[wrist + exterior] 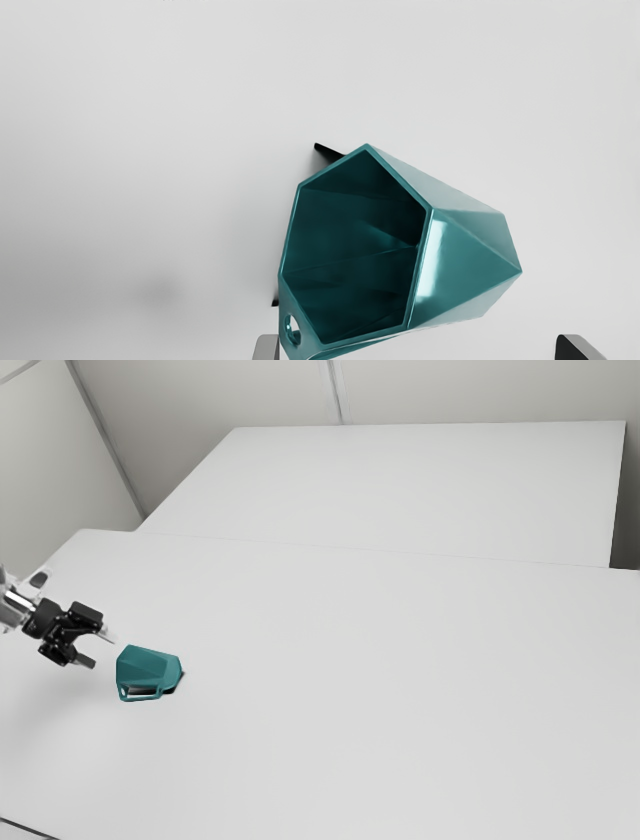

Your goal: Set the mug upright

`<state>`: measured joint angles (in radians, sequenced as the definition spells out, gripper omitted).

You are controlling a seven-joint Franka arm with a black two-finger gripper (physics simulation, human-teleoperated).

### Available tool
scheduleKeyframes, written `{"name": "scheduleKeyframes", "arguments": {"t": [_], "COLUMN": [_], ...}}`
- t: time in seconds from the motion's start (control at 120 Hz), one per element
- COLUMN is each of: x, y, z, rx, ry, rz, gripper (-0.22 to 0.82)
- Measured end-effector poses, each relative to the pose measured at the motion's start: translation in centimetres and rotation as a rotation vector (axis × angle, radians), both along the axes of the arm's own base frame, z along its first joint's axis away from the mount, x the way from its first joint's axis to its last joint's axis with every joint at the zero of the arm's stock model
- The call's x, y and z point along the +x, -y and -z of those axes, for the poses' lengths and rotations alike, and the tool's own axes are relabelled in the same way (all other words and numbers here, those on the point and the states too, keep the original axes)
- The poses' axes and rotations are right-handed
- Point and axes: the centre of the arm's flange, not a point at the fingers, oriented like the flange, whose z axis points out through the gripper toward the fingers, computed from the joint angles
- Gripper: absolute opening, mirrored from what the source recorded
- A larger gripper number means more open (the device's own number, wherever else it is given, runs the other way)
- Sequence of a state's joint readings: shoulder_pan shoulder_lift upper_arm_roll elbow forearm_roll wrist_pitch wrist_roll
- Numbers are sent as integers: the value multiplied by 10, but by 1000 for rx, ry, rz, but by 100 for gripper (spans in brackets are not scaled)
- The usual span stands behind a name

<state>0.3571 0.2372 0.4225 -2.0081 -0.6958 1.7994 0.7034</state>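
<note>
On the white table the teal faceted mug [150, 667] lies on its side, near the exterior view's left. My gripper [104, 650] is open a short way from it, toward the exterior view's left edge, with a gap between fingertips and mug in that view. In the wrist view the mug [465, 255] shows its dark hollow mouth, and its handle with a small hole lies close to one fingertip. The open gripper [417, 347] has its two fingertips wide apart there, and nothing is held between them.
The white tabletop [380, 690] stretches out toward the exterior view's right. Beyond its far edge is another pale flat surface [420, 490], with light walls behind. A soft shadow falls on the table beside the mug.
</note>
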Motion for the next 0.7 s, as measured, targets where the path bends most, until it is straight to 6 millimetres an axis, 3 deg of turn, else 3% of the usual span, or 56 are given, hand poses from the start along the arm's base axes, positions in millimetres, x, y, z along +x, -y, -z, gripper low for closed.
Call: {"name": "scheduleKeyframes", "arguments": {"t": [0.592, 0.7], "x": [-1, 0], "y": [-4, -2], "z": [56, 56], "rx": [-261, -284], "ry": [142, 166], "rz": [-36, -26], "gripper": [60, 50]}}
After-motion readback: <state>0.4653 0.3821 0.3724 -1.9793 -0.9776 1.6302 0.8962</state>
